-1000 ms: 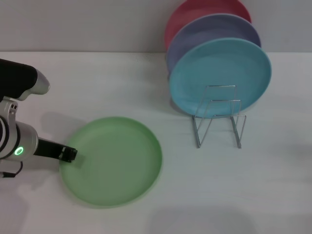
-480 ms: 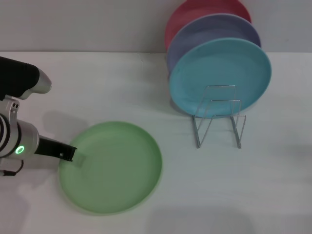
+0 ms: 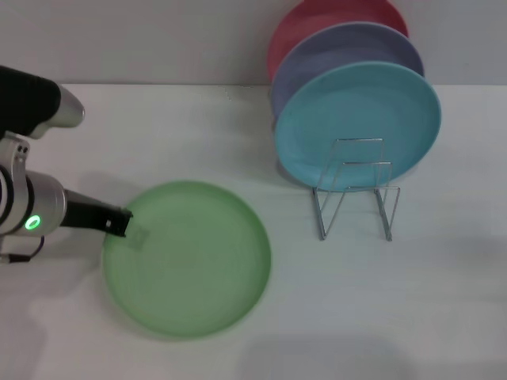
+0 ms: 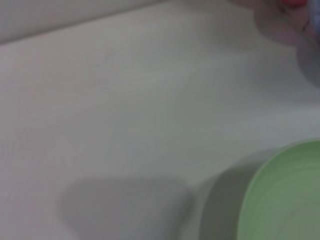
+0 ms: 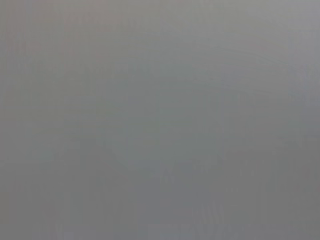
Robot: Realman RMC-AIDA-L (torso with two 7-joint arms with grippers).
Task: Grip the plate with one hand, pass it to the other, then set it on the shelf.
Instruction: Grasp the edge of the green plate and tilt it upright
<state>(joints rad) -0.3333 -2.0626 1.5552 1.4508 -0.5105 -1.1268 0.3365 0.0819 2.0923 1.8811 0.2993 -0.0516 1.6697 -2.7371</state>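
You're seeing only a blurred slice of the plate [image 4: 285, 195] cut off at the left wrist view's edge, and the right wrist view is showing blank grey.

1. The bench [image 3: 198, 134] is a plain white surface, running back to a pale wall.
2. A light green plate [image 3: 187, 259] is held in the left gripper over it at the front left, casting a shadow beside its rim.
3. A silver wire rack [image 3: 355, 190] stands on it at the right, holding upright plates.
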